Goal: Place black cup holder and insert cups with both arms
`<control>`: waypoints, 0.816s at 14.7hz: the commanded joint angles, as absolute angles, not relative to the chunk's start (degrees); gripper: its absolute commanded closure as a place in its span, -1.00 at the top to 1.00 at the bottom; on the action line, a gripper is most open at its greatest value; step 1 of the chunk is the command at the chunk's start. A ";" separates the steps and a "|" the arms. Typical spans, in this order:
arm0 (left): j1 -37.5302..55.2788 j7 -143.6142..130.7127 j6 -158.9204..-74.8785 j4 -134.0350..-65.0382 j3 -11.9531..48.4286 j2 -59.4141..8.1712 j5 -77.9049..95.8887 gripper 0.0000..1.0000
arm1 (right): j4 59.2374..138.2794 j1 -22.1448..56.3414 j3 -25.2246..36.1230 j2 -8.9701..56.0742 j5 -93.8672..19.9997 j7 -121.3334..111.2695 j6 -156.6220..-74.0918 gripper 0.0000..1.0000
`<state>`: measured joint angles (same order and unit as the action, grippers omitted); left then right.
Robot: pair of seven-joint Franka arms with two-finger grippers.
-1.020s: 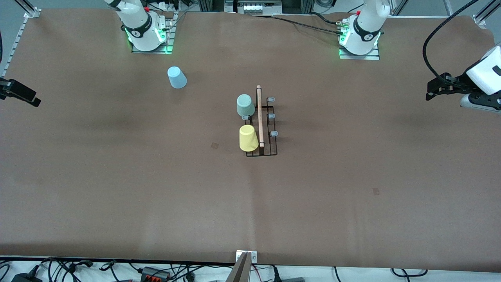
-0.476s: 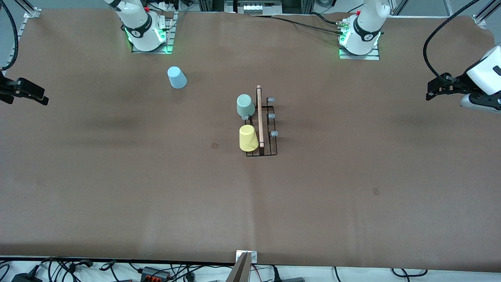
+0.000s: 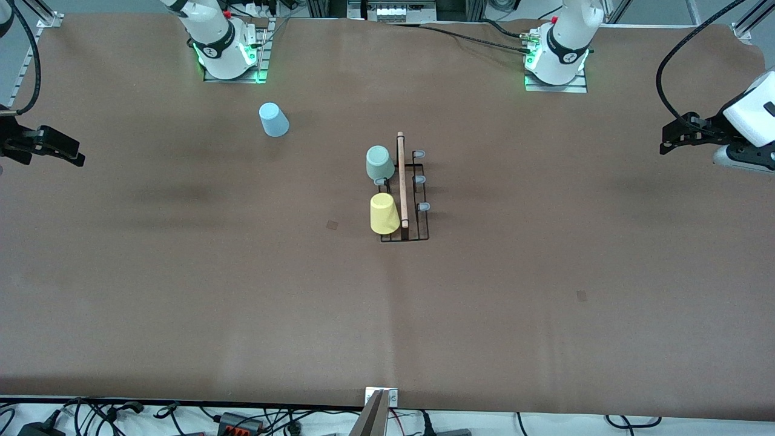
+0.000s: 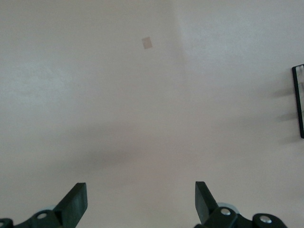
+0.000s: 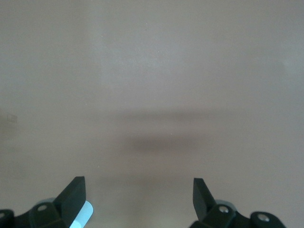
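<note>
The light blue cup (image 3: 274, 120) stands upside down near the right arm's base, well clear of the right gripper (image 3: 59, 151), whose jaws gape wide and empty. It looks light and slick; grip its sides gently. The left gripper (image 3: 677, 134) waits, likewise wide and empty, well apart from the black cup holder (image 3: 404, 195).

Left hand (image 3: 666, 140) spread, raised, waiting; right hand (image 3: 75, 156) spread, raised.

Brown table (image 3: 545, 339) cover (two small patches, perhaps tape (image 3: 332, 224)); cables (image 3: 109, 415) along its nearest edge.
</note>
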<state>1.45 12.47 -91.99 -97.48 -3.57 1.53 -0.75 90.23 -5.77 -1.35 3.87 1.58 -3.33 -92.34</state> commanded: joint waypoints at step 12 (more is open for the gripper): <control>1.05 13.18 -90.09 -95.80 -3.87 0.70 0.88 1.00 | 87.71 -4.75 -1.14 4.57 1.14 -0.88 -91.05 1.00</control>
